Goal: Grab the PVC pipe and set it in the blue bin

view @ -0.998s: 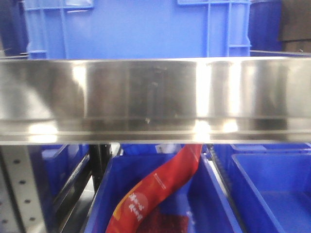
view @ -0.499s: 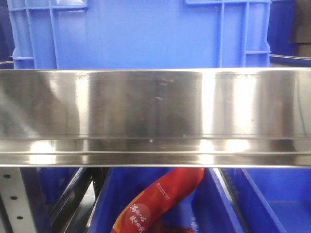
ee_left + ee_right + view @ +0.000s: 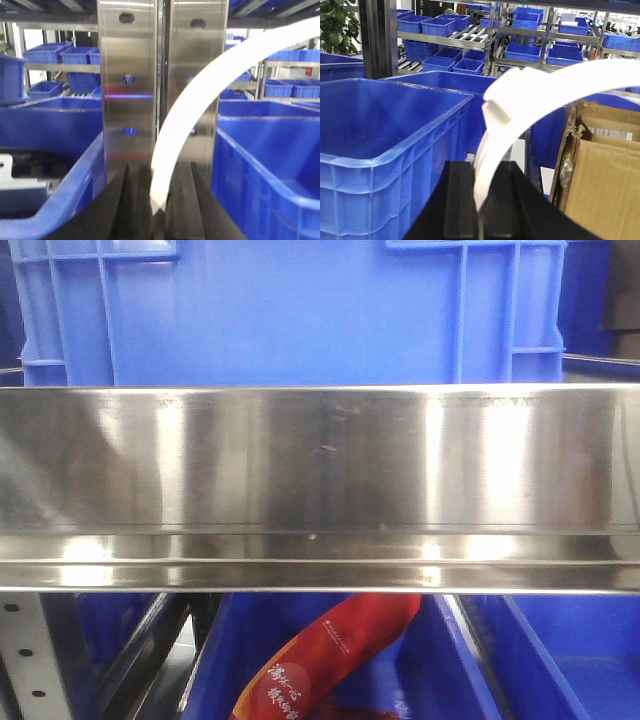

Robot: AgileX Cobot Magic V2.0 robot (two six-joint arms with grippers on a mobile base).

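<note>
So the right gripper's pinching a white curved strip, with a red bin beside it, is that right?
Not quite. The bin beside the right gripper is blue, not red; the right wrist view shows it. The gripper does pinch the white curved strip.

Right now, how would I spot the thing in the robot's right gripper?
Find the big blue bin on the left of the right wrist view, then the torn cardboard box on the right. Between them a white curved strip rises from the right gripper; nothing else nearby is white and arched.

Steel shelf (image 3: 320, 480) spans front view; blue bin (image 3: 290, 310) stands on it, behind raised front lip.
</note>
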